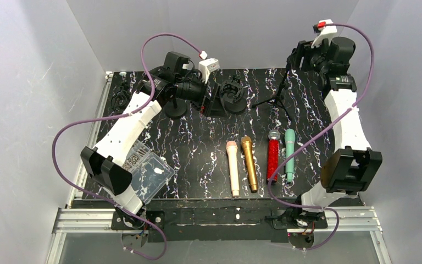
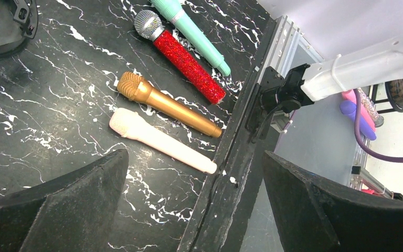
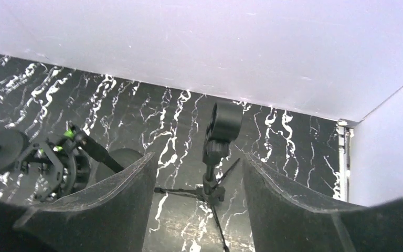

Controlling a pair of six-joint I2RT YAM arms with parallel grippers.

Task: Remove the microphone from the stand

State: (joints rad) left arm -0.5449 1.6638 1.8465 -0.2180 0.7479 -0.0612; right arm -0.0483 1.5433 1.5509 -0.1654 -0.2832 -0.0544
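Tripod stand [image 3: 213, 184] is at the back right of the table [image 1: 198, 151], its clip [image 3: 225, 122] bare, and the right gripper [image 3: 198, 157] hangs just above it, jaws partly apart and holding nothing. Four mics lie side by side near the front edge, heads pointing away from the arms: pink microphone [image 1: 233, 168], gold microphone [image 1: 249, 164], red microphone [image 1: 273, 159], teal microphone [image 1: 289, 154]. Left gripper [image 2: 194, 157] is at back centre beside the shock mount [image 1: 232, 93], jaws spread wide and empty.
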